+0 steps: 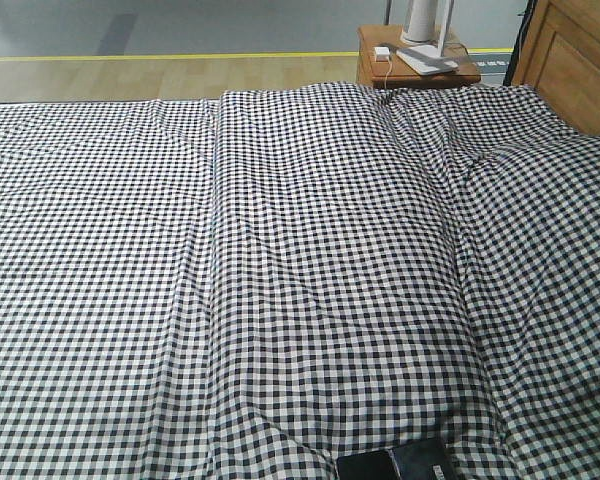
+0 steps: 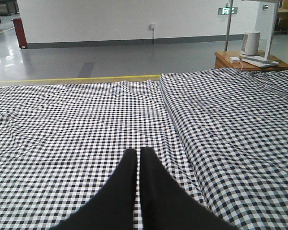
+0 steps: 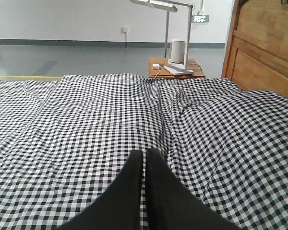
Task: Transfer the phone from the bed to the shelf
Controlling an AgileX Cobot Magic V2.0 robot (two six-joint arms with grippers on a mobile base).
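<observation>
Bed [image 1: 280, 250], check sheet, creased. Phone [image 1: 395, 466]: flat at near edge, right of middle, partly cut off by the view. Left pincer [image 2: 137, 152], right pincer [image 3: 145, 153]: both clenched, empty, over the sheet. Shelf: unseen. Risk: glossy slab on soft cloth may skid, or a pincer may snag fabric.

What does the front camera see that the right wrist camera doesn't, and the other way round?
Only the front view shows the phone, lying on the bed at the picture's bottom edge. Only the right wrist view shows the right gripper, shut and empty, a lamp arm and a green wall sign. Both show the bed and the small side table.
</observation>
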